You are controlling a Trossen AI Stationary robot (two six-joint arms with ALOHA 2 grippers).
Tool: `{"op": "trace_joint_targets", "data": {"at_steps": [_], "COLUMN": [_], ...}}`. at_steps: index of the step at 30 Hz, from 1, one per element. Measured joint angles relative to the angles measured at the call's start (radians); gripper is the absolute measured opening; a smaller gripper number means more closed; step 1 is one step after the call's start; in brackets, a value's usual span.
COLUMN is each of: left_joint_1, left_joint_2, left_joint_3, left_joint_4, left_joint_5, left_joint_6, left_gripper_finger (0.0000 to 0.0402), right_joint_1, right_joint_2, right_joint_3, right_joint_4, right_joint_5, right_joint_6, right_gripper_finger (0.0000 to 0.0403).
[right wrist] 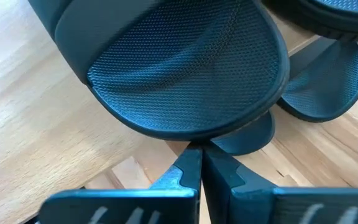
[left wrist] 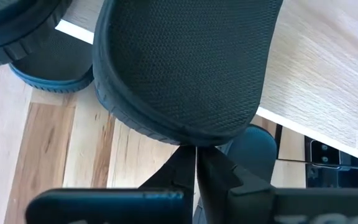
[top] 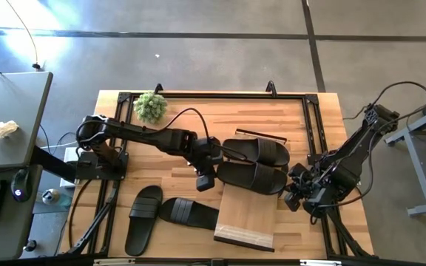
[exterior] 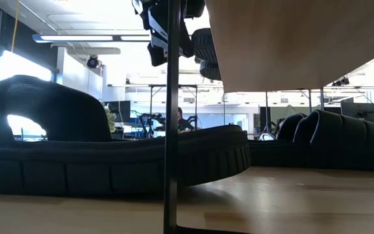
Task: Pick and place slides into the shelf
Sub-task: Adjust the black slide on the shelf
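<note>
**Ana:** The left gripper (top: 205, 179) had black rubber right in front of it. Its fingers (left wrist: 188, 171) were pressed together with no gap, tips at the rim of a slide (left wrist: 185, 68) that overhung the shelf (left wrist: 328, 93). I could not tell whether the tips pinched the rim or only touched it.

**Ben:** And the right gripper (top: 296, 193)?

**Ana:** Fingers together as well. It sat near the right edge of the table (top: 324, 111), close to the end of the nearer slide (top: 254, 177) on the shelf. From its wrist, the tips met just below the rounded end of that slide.

**Ben:** How many slides did you count?

**Ana:** Six, two of them mostly hidden under others. Two lay side by side across the far end of the shelf's plank top: the nearer one, and another (top: 257, 151) behind it. Two more sat on the tabletop to the shelf's left: one (top: 143, 219) lengthwise, the other (top: 189, 212) angled beside it, almost touching it.

**Ben:** Shelves?

**Ana:** One, a light-wood plank lying slantwise toward the front of the table.

**Ben:** Anything else?

**Ana:** One small green plant (top: 150, 106) at the far left corner of the tabletop.
</note>
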Motion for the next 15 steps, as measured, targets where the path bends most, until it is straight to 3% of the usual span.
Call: {"op": "trace_joint_targets", "data": {"at_steps": [15], "left_joint_1": [0.038], "left_joint_2": [-0.001], "left_joint_3": [0.001], "left_joint_4": [-0.035], "left_joint_5": [0.040], "left_joint_6": [0.000], "left_gripper_finger": [0.0005], "right_joint_1": [-0.001], "right_joint_2": [-0.007], "right_joint_3": [0.000], "right_joint_4": [-0.007], "right_joint_5": [-0.013], "right_joint_6": [0.003], "right_gripper_finger": [0.0000]}}
